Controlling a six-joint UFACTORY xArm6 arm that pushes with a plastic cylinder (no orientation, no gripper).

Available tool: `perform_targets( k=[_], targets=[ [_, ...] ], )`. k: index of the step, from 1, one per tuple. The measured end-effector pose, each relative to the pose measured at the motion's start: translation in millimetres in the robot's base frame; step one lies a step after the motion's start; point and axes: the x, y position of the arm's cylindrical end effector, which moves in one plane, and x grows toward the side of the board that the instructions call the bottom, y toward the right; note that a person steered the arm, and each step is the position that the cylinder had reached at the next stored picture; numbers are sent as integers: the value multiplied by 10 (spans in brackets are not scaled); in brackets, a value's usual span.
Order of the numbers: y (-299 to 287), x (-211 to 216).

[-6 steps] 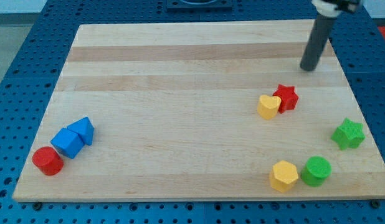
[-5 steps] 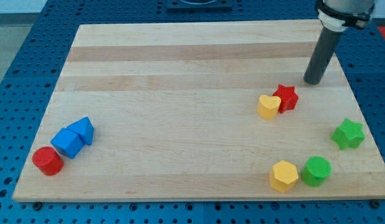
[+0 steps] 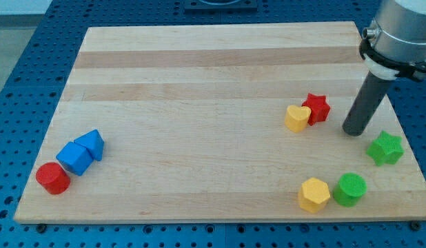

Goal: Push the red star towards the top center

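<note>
**Tip moving, right of red star, push not started**

Wooden board (image 3: 199, 76) takes up most of the view, sitting on a blue pegboard table (image 3: 20, 83). Arm's grey housing enters at the view's top right, dark rod drops from it. No claw on this rig, so nothing to call wide, narrow or holding; only a plain rod end.

My tip (image 3: 353, 132) moves over the board to the view's right of the red star (image 3: 316, 108), slightly lower, near but apart. Green star (image 3: 385, 148) lies just to the tip's lower right, also untouched.

Red star is at right-centre of the board, touching the yellow heart (image 3: 296, 118) on its left side. Top centre is up and to the view's left, so a spot right of and below the star looks like a sensible side to push from. Judgement: the tip may need to get lower for a cleaner line. Risk: the heart gets dragged along.

Others well clear: yellow hexagon (image 3: 314, 194) and green cylinder (image 3: 350, 189) side by side at bottom right; two blue blocks (image 3: 83, 152) touching and red cylinder (image 3: 52, 178) at bottom left.
</note>
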Motion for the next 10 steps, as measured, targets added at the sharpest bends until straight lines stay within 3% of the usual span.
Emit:
perform_targets(
  k=[2,7,8,9,10],
  targets=[
    [-339,-183],
    [-1836,-1662],
    [-1754,-1662],
    [-1419,-1956],
    [-1455,-2048]
  ],
)
